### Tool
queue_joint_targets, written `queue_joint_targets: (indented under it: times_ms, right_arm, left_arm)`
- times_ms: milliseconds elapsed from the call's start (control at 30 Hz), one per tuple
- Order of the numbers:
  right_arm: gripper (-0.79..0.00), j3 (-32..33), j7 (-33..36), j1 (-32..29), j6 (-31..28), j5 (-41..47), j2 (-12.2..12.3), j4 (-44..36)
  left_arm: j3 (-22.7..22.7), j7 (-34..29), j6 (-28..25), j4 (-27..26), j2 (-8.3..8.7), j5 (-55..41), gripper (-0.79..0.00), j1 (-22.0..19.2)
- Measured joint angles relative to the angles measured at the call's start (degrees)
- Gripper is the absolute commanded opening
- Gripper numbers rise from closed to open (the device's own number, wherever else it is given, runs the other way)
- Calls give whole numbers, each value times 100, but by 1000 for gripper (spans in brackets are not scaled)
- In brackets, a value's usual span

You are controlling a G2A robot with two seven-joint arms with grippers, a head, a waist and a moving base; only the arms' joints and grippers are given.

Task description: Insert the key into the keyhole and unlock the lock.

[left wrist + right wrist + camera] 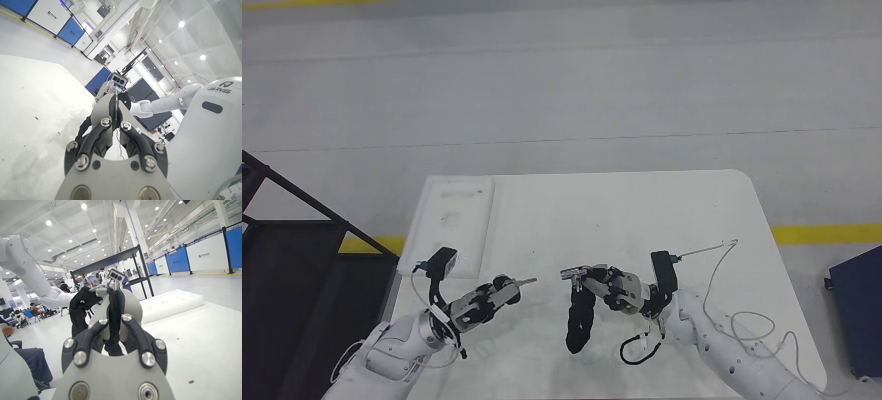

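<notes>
White desk takes up most of the top view, with a white foam tray sitting on its far left corner; both arms come in from the near edge and face each other over the front middle of the desk.

Right gripper is clamped on the lock – a cable-type one; its black cable hangs down from the gripper to the desk surface, and the metal head pokes out past the fingertips toward the other arm. In the left wrist view you can see the keyhole on the round metal end, facing pretty much straight at the camera.

Left gripper is squeezed together on the key, which sits edge-on between the fingers with the blade sticking out toward the lock; from above there's a small gap between the key tip and the lock head – so near, lined up roughly end to end, but apart; key isn't in the keyhole.
</notes>
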Motion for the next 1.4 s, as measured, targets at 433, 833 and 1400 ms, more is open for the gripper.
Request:
queue_joint_targets:
  times_ms: [433, 833, 1400]
  right_arm:
    - [-785, -225, 734, 37, -40, 1535, -80, -102]
    - [-785, -371, 866, 59, -40, 1898, -62, -163]
    - [-785, -379, 814, 36, -40, 1963, -62, -163]
  left_arm:
    - [-297, 1163, -1, -524, -95, 1706, -785, 318]
    - [-145, 1785, -1, -547, -61, 2546, -785, 165]
    - [392, 2276, -1, 12, -86, 2325, -785, -248]
